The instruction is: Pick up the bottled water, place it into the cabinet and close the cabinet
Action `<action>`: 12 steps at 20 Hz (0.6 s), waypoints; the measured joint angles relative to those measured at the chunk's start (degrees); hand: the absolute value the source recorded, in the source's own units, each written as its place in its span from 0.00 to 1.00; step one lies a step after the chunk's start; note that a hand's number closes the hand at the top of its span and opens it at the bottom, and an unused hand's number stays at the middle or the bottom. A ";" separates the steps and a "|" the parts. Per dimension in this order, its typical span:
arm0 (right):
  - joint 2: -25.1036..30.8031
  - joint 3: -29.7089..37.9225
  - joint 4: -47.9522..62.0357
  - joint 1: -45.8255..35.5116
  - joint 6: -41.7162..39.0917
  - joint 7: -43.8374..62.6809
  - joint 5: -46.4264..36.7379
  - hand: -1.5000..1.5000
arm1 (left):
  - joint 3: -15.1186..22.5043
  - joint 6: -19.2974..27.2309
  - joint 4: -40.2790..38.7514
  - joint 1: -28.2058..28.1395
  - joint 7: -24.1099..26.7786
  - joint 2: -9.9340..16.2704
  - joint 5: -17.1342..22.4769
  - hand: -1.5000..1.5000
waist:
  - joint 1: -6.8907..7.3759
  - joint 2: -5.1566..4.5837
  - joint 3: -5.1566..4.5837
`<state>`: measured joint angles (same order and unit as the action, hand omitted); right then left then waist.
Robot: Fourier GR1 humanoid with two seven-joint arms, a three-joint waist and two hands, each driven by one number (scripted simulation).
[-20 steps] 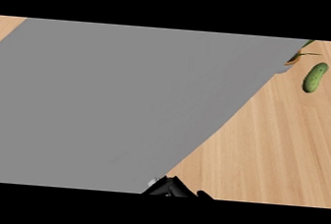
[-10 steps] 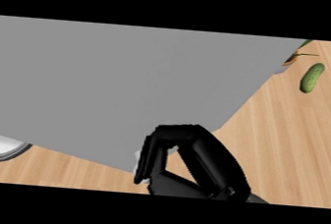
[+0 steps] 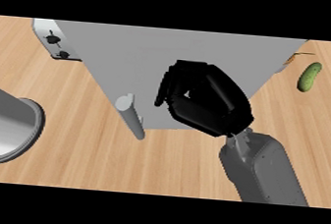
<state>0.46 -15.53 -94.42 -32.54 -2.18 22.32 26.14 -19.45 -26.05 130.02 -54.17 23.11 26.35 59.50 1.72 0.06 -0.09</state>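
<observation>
The right robot hand (image 3: 206,100) lay on the grey cabinet (image 3: 151,53), fingers curled with nothing seen inside them. The cabinet's handle (image 3: 131,115) stuck out at its corner. A green cucumber (image 3: 309,76) lay on the wooden desk (image 3: 86,142). The bottled water could not be seen.

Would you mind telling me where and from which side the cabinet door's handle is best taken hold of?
I would grip the handle, a pale bar along the free edge of the grey cabinet door, around its middle. It stands clear of the panel over the wooden counter, so fingers could probably wrap it from the view's left. The right hand now lies curled on the panel beside it.
</observation>
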 measured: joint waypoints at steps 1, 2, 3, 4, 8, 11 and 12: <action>0.58 1.74 1.84 -1.54 -1.17 0.14 1.10 1.00 | -0.92 -0.49 -0.31 0.06 -0.35 0.14 0.96 0.00 | -0.02 -0.03 -0.01; 0.58 2.73 4.15 -2.98 -1.82 -0.65 1.02 1.00 | -1.69 -1.37 -0.81 -0.04 -0.62 0.06 1.60 0.00 | -0.05 0.03 0.05; 0.68 3.04 5.56 -3.47 -3.15 -1.71 0.93 1.00 | -2.04 -2.30 -0.97 -0.32 -0.77 -0.63 1.52 0.00 | -0.12 0.28 0.11; 0.92 3.28 6.42 -3.75 -4.73 -2.10 1.41 1.00 | -2.61 -2.60 -0.98 -0.30 -1.36 -0.78 1.93 0.00 | -0.21 0.47 0.08; 1.54 4.14 10.11 -5.55 -9.86 -3.07 2.82 1.00 | -4.68 -3.57 -2.18 1.06 -3.12 -0.81 3.51 0.00 | -0.62 1.02 0.30; 1.60 4.79 12.47 -6.97 -11.97 -3.27 3.36 1.00 | -5.16 -3.73 -1.42 1.04 -4.24 -1.50 3.98 0.00 | -0.76 1.28 0.65; 1.66 4.82 13.10 -7.33 -12.61 -3.48 3.24 1.00 | -5.35 -4.30 -1.94 1.24 -4.41 -1.64 4.01 0.00 | -0.80 1.39 0.77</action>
<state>2.11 -10.71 -81.32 -39.86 -14.79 18.85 29.38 -24.81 -30.35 128.08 -52.93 18.69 24.71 63.51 0.91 1.45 0.68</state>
